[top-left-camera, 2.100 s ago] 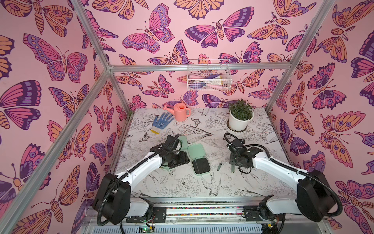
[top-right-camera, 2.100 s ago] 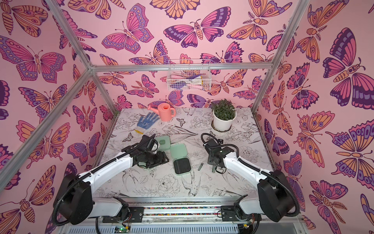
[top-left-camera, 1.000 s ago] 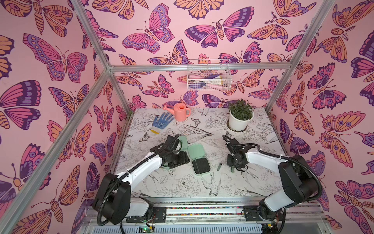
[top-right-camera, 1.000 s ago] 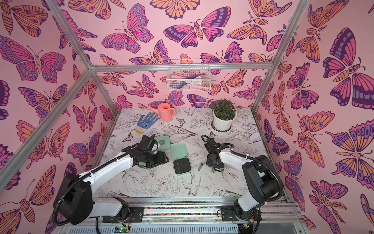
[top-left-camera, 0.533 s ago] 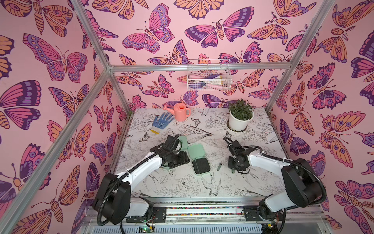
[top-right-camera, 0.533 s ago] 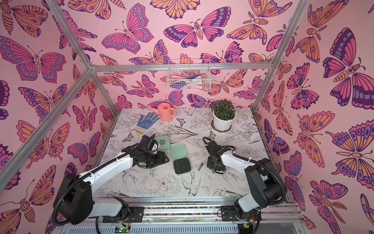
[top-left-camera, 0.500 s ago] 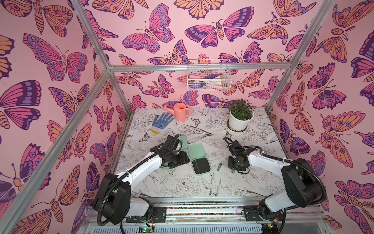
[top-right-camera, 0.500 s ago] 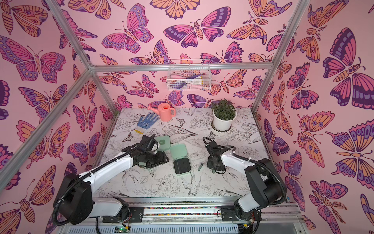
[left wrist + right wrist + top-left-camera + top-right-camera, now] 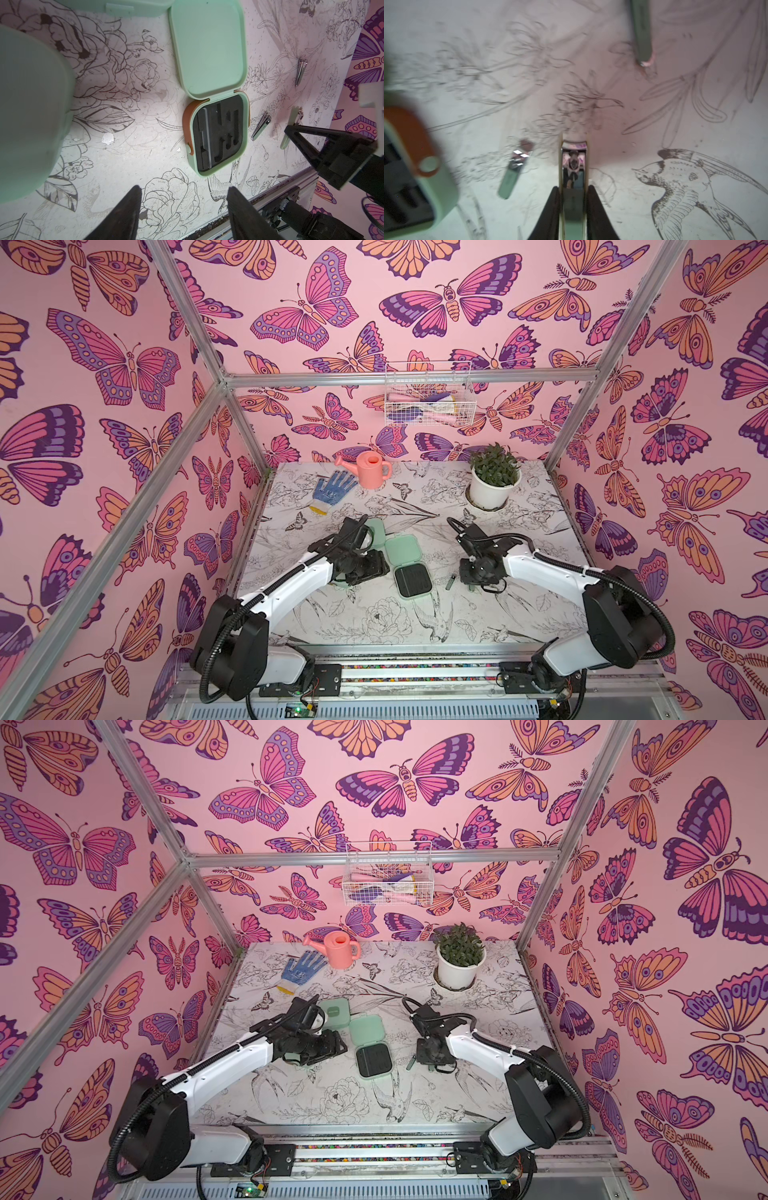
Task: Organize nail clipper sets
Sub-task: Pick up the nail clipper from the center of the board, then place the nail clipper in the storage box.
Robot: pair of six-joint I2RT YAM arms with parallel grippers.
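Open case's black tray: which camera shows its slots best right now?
The left wrist view: it looks straight into the black tray, slot outlines sharp. In both top views the tray is a small dark square; the right wrist view catches only its blurred corner.

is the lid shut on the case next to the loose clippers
No, in the left wrist view the case lies open, its lid folded flat back on the table and the black tray showing.

Both top views: bright, even overhead light, sharp, soft short shadows, wide-angle stretch at the 3 and 9 o'clock edges. Left wrist: hot spot on table (image 9: 116,128), close case (image 9: 27,116) defocused. Right wrist: dim, smeared, mirror glare on clipper (image 9: 574,166).
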